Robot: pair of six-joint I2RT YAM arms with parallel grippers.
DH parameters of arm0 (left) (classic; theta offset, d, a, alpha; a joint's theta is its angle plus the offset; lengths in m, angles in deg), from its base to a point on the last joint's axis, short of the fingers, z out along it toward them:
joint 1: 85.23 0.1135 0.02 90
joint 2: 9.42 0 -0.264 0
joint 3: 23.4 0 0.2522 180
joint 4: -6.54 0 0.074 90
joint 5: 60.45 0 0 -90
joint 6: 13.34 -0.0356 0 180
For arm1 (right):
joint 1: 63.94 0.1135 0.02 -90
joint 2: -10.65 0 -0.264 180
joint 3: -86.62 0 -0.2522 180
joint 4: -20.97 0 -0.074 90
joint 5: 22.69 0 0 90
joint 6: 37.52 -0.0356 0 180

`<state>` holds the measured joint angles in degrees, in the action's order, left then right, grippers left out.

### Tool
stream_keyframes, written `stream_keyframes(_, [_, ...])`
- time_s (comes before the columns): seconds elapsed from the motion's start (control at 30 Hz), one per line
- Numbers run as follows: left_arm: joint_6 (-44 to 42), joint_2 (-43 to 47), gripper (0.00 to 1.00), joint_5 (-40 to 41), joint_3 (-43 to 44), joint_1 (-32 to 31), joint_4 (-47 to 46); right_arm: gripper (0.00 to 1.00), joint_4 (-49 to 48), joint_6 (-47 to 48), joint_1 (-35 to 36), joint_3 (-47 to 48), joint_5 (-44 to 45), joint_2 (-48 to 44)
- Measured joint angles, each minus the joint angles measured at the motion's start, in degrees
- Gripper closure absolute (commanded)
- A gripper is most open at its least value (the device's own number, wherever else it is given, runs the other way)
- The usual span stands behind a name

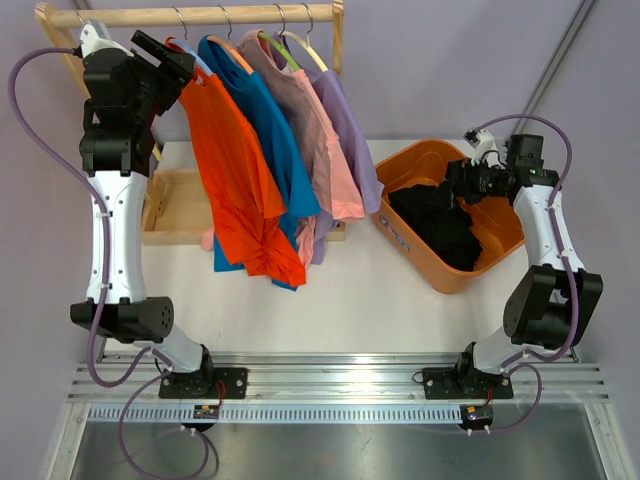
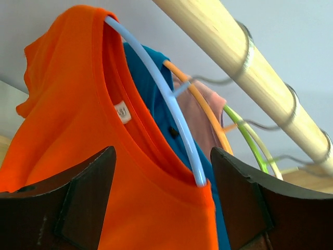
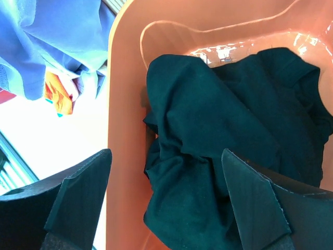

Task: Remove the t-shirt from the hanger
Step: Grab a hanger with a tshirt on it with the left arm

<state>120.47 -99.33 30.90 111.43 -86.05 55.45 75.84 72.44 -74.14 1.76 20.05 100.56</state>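
Left gripper (image 2: 162, 156) up high by the rack, jaws apart, nothing clamped; the gap between them faced the collar of the orange t-shirt (image 2: 67, 120) and the lower end of its light blue hanger (image 2: 156, 83), contact not clear from the wrist view. T-shirt was on that hanger, first in the row and nearest the gripper, hanging from the wooden rail (image 2: 218, 36) above and beyond the fingers. Behind it, further from the gripper along the rail: blue t-shirt (image 1: 270, 130), pink one (image 1: 310, 120), lilac one (image 1: 350, 140). Wooden tray (image 1: 180, 205) sat on the table (image 1: 360, 290) below the left arm. Right gripper (image 3: 166, 156) well apart from the rack, jaws wide, empty, just above a black garment (image 3: 218, 120) lying in the orange bin (image 3: 125, 104)
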Motion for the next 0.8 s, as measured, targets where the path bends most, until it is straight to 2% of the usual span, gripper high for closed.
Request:
stream_keyframes(0.43, [5.1,-5.7,0.35,-8.1,0.8,2.3,-7.2,0.06,-1.0,-0.3,0.0,-0.4,-0.4,-0.2])
stream_keyframes(0.8, [9.3,-8.7,0.5,-12.2,0.8,2.3,-12.7,0.06,-1.0,-0.3,0.0,-0.8,-0.5,-1.2])
